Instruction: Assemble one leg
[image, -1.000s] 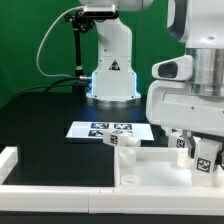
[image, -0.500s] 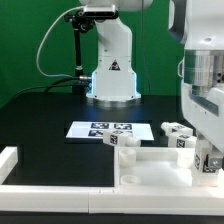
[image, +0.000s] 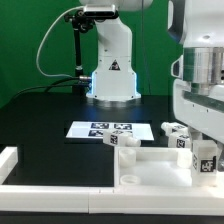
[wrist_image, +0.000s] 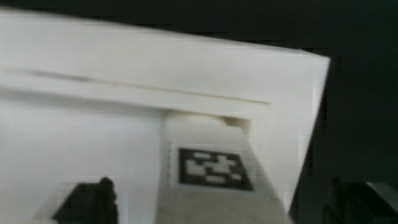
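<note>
My gripper (image: 206, 166) hangs at the exterior view's right, over the right end of the big white panel (image: 150, 176). A leg (image: 207, 153), a small white block with a black-and-white tag, stands between its fingers. In the wrist view the leg (wrist_image: 214, 160) lies between the two dark fingertips (wrist_image: 93, 200), with a gap on each side. The gripper (wrist_image: 222, 208) is open around it. Three more legs show in the exterior view: one (image: 122, 141) by the panel's far rim and two (image: 176, 131) (image: 185, 146) near the gripper.
The marker board (image: 100, 128) lies on the black table behind the panel. The robot base (image: 112, 75) stands at the back centre. A white rim piece (image: 8, 158) sits at the exterior view's left.
The arm's wrist has swung toward the exterior view's right, uncovering two legs near the panel. In the last half second the gripper has opened around the tagged leg.
</note>
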